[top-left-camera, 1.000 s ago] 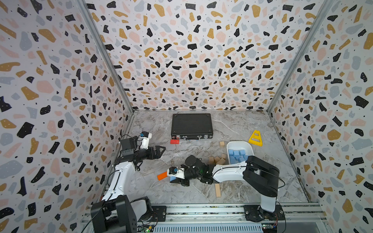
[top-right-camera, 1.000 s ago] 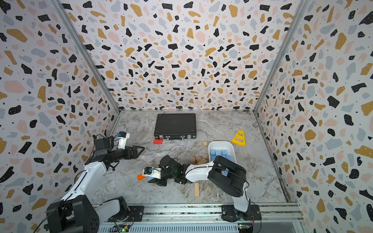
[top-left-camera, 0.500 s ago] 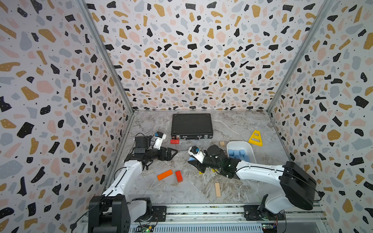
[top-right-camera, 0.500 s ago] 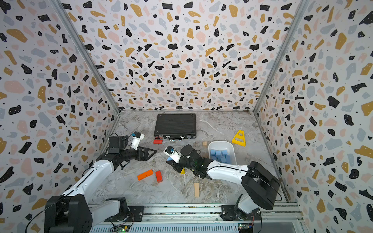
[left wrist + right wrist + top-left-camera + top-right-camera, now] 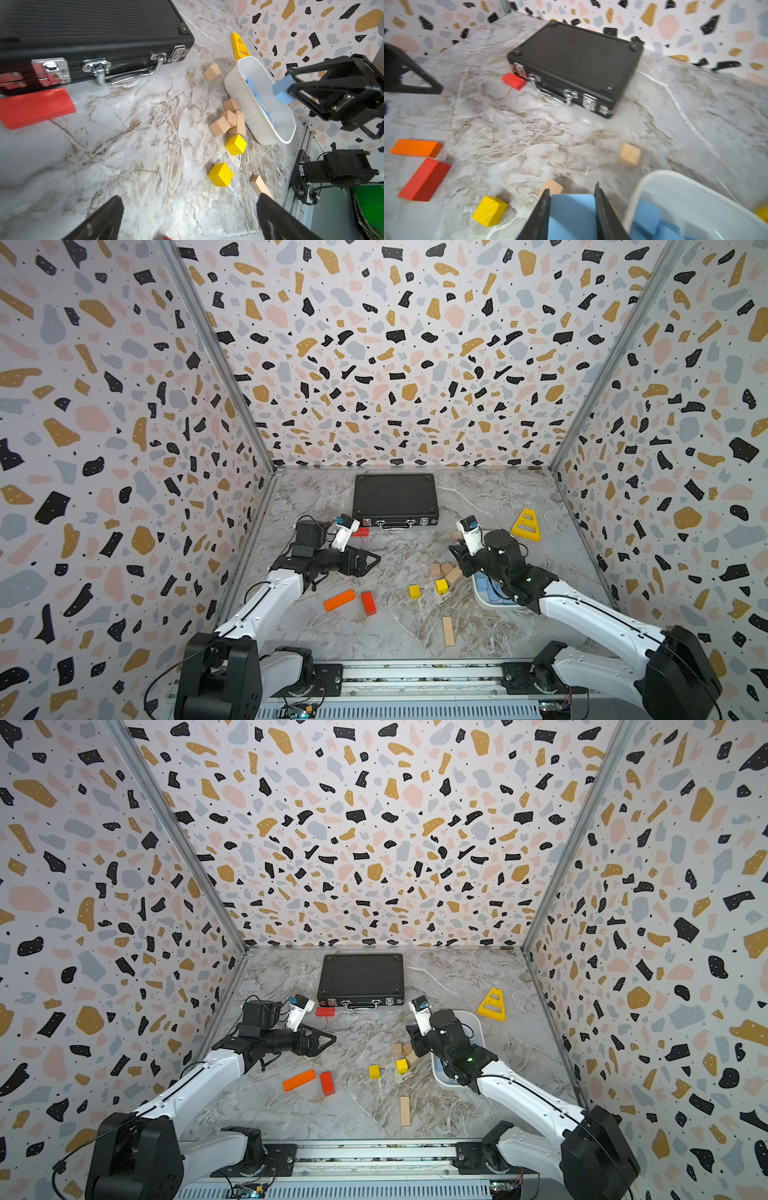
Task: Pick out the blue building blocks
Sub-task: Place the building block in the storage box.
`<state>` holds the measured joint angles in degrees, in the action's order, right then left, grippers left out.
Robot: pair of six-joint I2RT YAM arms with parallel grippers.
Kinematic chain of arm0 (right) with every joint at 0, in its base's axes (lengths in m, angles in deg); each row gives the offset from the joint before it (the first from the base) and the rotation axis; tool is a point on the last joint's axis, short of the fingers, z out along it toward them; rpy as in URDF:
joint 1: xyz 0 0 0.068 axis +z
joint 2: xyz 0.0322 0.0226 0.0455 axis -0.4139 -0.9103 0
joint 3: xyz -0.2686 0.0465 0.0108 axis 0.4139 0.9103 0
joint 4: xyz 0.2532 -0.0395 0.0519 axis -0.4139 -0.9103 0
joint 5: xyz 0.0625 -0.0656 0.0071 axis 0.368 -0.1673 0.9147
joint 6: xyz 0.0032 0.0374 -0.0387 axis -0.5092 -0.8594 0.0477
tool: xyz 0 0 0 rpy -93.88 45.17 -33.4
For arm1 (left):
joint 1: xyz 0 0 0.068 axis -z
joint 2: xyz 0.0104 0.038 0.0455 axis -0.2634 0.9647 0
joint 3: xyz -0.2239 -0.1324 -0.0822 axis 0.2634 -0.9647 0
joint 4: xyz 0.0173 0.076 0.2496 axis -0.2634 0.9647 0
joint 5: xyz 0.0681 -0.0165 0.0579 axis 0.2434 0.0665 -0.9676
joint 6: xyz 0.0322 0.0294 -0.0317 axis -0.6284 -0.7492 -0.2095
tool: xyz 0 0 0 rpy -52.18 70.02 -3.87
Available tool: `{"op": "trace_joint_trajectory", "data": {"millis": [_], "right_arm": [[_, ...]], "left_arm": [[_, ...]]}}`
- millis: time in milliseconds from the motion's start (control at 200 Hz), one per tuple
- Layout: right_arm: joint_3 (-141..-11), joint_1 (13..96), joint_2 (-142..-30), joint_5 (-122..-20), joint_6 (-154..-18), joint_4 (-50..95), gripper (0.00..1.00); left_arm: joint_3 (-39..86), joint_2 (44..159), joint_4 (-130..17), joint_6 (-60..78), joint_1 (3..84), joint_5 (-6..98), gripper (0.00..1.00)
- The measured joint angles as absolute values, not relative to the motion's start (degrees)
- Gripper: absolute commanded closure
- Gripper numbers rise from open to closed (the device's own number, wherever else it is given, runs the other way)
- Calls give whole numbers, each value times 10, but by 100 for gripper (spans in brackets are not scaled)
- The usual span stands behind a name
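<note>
The right arm is stretched out from its base at the front right corner of the counter (image 5: 395,556), and its forearm is laid across the white tub (image 5: 484,602). The right end effector (image 5: 572,193) is pinched on a blue block (image 5: 572,216), which is carried clear of the counter at the tub's rim. Whether the block hangs over the opening or just outside it cannot be told. More blue building blocks (image 5: 252,85) are seen lying inside the tub, which is set toward the counter's right edge.

The left arm is raised from the front left corner and levelled above the counter's left half. The left end effector (image 5: 374,561) is spread wide, and nothing is held between its fingers.

A cluster of tan wooden cubes (image 5: 228,118) is packed against the tub's wall on the side facing the counter's middle. Two yellow cubes (image 5: 441,585) are placed just beside that cluster. A tan wooden bar (image 5: 448,630) is laid toward the front edge. An orange bar (image 5: 339,600) and a red bar (image 5: 368,603) are laid close together below the left end effector. A closed black case (image 5: 395,499) is set at the back edge, with a flat red block (image 5: 360,532) by its front left corner. A yellow triangular piece (image 5: 527,526) is laid between the case and the right edge.
</note>
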<state>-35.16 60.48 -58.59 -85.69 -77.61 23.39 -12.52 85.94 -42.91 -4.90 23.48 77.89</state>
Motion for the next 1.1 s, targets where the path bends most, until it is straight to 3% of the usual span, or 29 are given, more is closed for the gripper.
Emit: {"op": "trace_joint_trajectory", "data": {"millis": [250, 511, 1096], "right_arm": [[-326, 534, -496, -930, -843, 114, 82], [-299, 513, -507, -994, -910, 59, 83], [-267, 513, -636, -953, -915, 250, 81]], "left_arm": [[-125, 862, -431, -49, 245, 779, 0], [-125, 862, -431, -49, 247, 779, 0], [-125, 862, -430, -61, 247, 773, 0]]}}
